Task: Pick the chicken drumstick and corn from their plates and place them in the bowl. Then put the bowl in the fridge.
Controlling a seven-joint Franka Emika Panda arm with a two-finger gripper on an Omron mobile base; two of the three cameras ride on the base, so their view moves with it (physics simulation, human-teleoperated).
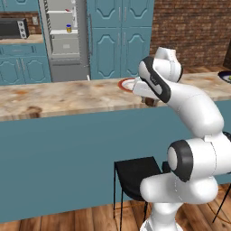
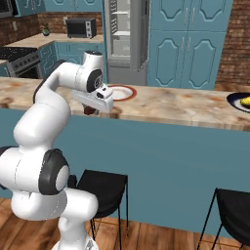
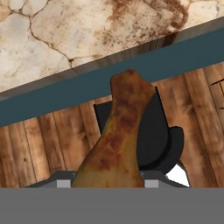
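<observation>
Claw (image 2: 91,110) grips the chicken drumstick (image 3: 114,144) over the marble tabletop (image 2: 171,107) edge, red-rimmed plate (image 2: 122,92) just behind it, black stool (image 3: 159,135) below.

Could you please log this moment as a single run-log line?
gripper: shut on chicken drumstick | position: over counter front edge | red-rimmed plate: empty | corn: on far plate | fridge: open
</observation>
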